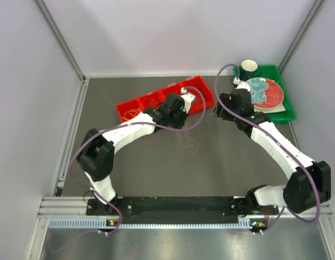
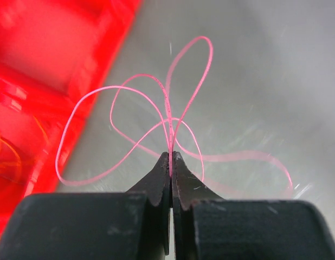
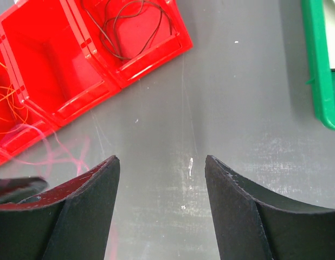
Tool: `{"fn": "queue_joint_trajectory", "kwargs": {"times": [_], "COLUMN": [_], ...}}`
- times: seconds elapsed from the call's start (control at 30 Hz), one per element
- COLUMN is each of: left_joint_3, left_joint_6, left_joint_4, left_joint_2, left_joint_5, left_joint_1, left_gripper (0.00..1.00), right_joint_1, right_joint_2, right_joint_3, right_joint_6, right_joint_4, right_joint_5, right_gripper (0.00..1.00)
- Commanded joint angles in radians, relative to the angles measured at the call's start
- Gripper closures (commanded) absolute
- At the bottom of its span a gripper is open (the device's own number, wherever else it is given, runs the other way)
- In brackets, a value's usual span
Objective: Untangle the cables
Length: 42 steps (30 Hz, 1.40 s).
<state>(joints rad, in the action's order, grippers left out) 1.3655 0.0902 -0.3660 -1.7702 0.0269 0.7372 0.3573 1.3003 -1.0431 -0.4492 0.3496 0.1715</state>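
My left gripper (image 2: 171,155) is shut on a thin pink cable (image 2: 167,103), whose several loops fan out over the grey table beside the red bin (image 2: 48,65). In the top view the left gripper (image 1: 180,123) sits just in front of the bin, with the pink cable (image 1: 187,142) trailing below it. A yellow-orange cable (image 1: 130,112) lies in the bin's left compartment. A black cable (image 3: 129,27) lies in another compartment. My right gripper (image 3: 162,162) is open and empty above bare table. It stands right of the bin in the top view (image 1: 220,110).
The red bin (image 1: 156,100) has four compartments and lies at the back centre. A green tray (image 1: 284,111) at the back right holds a plate and a dark cup (image 1: 249,69). Its edge shows in the right wrist view (image 3: 319,65). Walls close in both sides.
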Motion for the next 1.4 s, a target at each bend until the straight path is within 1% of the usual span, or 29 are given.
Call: {"fn": "queue_joint_trajectory", "kwargs": {"times": [0.0, 0.13, 0.27, 0.5, 0.7, 0.9, 1.13, 1.37], "left_joint_3": [0.066, 0.107, 0.178, 0.303, 0.414, 0.420, 0.434, 0.556], "left_joint_6": [0.039, 0.042, 0.036, 0.011, -0.056, -0.084, -0.083, -0.161], "left_joint_4": [0.094, 0.150, 0.167, 0.190, 0.164, 0.177, 0.197, 0.231], "left_joint_2": [0.058, 0.066, 0.043, -0.044, -0.135, -0.199, -0.271, -0.417], "left_joint_5": [-0.047, -0.055, -0.048, -0.031, -0.081, -0.076, -0.162, -0.283], "left_joint_1": [-0.021, -0.036, -0.047, -0.096, -0.108, -0.150, -0.177, -0.176], "left_gripper": [1.00, 1.00, 1.00, 1.00, 1.00, 1.00, 1.00, 1.00], "right_joint_1": [-0.006, -0.006, -0.006, -0.006, -0.006, -0.008, -0.009, -0.008], "right_joint_2": [-0.055, -0.059, -0.056, -0.049, -0.038, -0.027, -0.019, -0.021], "right_joint_3": [-0.011, -0.014, -0.012, -0.017, -0.020, -0.025, -0.031, -0.040], "right_joint_6": [0.003, 0.010, 0.009, 0.012, 0.017, 0.024, 0.027, 0.030], "right_joint_4": [-0.008, -0.001, -0.001, 0.000, 0.009, 0.015, 0.022, 0.035], "right_joint_5": [0.040, 0.051, 0.053, 0.046, 0.049, 0.049, 0.054, 0.056], "right_gripper": [0.36, 0.36, 0.36, 0.36, 0.36, 0.36, 0.36, 0.36]}}
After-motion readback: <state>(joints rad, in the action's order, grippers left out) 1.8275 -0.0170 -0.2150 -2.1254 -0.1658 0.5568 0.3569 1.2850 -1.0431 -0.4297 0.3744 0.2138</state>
